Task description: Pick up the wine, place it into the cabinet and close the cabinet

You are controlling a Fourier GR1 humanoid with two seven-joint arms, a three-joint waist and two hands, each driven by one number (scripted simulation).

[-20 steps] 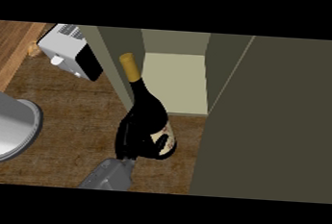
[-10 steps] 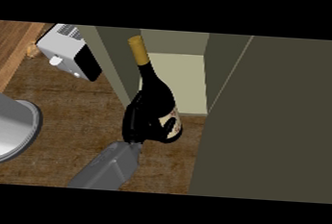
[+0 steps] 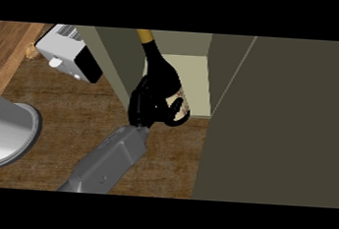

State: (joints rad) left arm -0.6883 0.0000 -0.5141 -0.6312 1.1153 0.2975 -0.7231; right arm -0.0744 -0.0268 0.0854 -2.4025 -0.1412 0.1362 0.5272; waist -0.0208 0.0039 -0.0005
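Left hand point(image 3: 153, 104), fingers curled round the wine bottle point(image 3: 161, 69), has carried it further into the open cabinet point(image 3: 186, 73); release and door-closing remain.

The lower body of the wine bottle point(image 3: 162, 72) is being hidden by the curled fingers point(image 3: 145, 102) of the left hand point(image 3: 152, 108); above them, its yellow top is being cut off by the view's upper edge.
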